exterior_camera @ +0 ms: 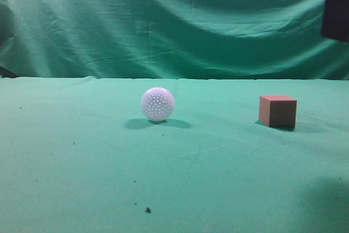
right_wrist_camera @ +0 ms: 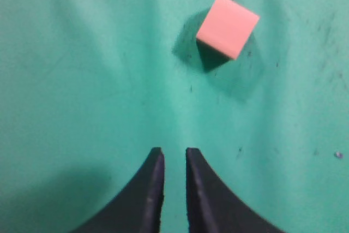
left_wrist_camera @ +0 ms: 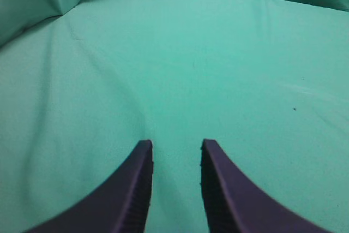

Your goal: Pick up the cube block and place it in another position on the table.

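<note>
The cube block [exterior_camera: 278, 111] is reddish-brown and rests on the green table [exterior_camera: 82, 151] at the right. In the right wrist view the cube block [right_wrist_camera: 227, 25] lies ahead of my right gripper [right_wrist_camera: 172, 154] and a little to the right, well apart from it. The right jaws are empty and all but shut, with only a narrow slit between them, and they hang above the cloth. My left gripper [left_wrist_camera: 175, 147] is open and empty over bare green cloth [left_wrist_camera: 218, 69]. The cube does not show in the left wrist view.
A white dimpled ball [exterior_camera: 157, 104] sits near the table's middle, left of the cube. A draped green curtain [exterior_camera: 163, 20] closes the back. A dark part of the right arm [exterior_camera: 335, 4] shows at the top right. A few dark specks [exterior_camera: 148, 209] lie near the front.
</note>
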{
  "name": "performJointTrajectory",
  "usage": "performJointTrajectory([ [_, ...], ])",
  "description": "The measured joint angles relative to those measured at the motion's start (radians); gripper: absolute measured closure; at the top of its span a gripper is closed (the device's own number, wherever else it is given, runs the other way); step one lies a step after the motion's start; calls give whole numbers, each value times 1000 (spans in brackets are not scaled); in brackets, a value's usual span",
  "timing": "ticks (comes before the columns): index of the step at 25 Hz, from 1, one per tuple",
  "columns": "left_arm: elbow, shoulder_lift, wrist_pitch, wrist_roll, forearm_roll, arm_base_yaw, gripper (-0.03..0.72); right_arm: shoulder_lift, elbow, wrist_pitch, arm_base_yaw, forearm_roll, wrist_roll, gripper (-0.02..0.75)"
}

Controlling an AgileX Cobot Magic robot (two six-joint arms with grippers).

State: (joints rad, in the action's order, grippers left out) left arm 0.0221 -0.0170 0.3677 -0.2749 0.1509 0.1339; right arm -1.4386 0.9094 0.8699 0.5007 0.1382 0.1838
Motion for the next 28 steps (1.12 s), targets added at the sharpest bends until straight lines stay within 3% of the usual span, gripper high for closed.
performJointTrajectory([
  [8, 0, 0, 0, 0, 0, 0, 453, -178, 101, -87, 0, -15, -32, 250],
  [12, 0, 0, 0, 0, 0, 0, 453, -225, 106, -142, 0, -77, -133, 240],
  [13, 0, 0, 0, 0, 0, 0, 453, -239, 106, -160, 0, -85, -147, 200],
  [21, 0, 0, 0, 0, 0, 0, 453, -331, 111, -210, 0, -94, -213, 214],
  [26, 0, 0, 0, 0, 0, 0, 453, -338, 123, -206, 0, -143, -290, 512],
  [28, 0, 0, 0, 0, 0, 0, 453, -338, 148, -182, 0, -192, -344, 510],
])
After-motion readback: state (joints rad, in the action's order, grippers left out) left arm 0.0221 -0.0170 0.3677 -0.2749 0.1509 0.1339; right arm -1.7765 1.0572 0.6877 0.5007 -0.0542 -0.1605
